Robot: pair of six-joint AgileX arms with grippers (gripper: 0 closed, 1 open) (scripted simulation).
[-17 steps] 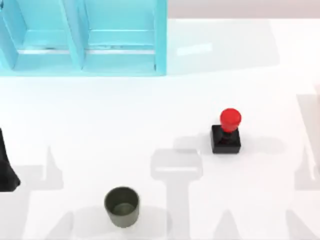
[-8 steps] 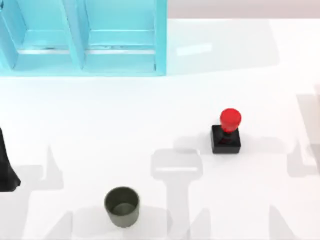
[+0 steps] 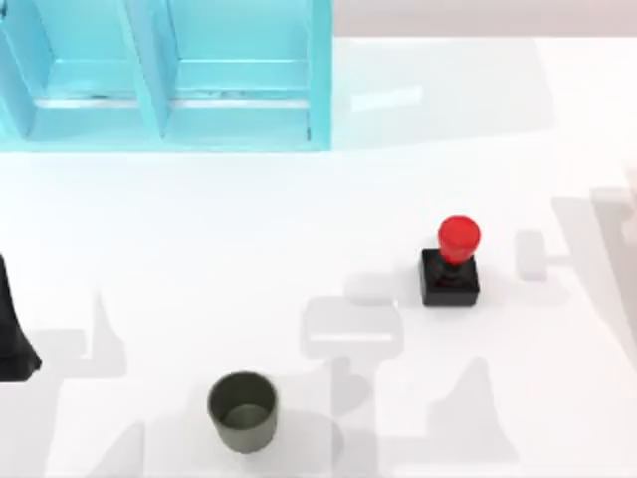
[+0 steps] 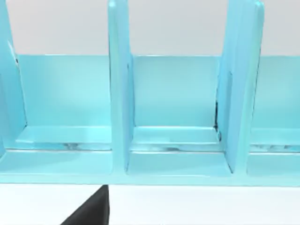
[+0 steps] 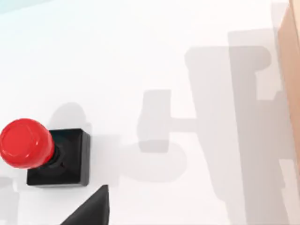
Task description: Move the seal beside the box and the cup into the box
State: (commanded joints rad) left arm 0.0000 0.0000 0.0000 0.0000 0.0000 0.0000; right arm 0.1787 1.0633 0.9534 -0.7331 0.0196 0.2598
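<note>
Cup [image 3: 242, 411] nearest, at the counter's [image 3: 199, 249] front edge, a bit left of centre. Upright, mouth up, dark olive-grey, no handle, nothing seen inside. Free on all sides, nothing touching it.

Left arm [image 3: 12, 339] at the far left edge of the top view, approx. level w/ the gap between cup and seal: just a dark sliver, well apart from the cup. Left hand [image 4: 91, 211] a dark wedge low in the left wrist view, facing the box; spread or pressed together, can't tell.

Further back and over to the right, seal [image 3: 450, 264]: black square block flat on the counter, glossy red knob on top, upright. Well apart from the cup, and well apart from the box too. Same seal close up in the right wrist view, w/ a dark wedge of the right hand [image 5: 91, 208] just near the block, not touching. Right hand state: can't tell either. Tan edge [image 5: 291, 70] along that view's side, too little of it to say what.

Grey shadows [image 3: 348, 334] across the counter between cup and seal, plus more to the seal's right.

Farthest back, top-left: box [image 3: 320, 70], pale blue, w/ dividers [image 4: 119, 93] splitting it into compartments. Compartments in the left wrist view bare.
</note>
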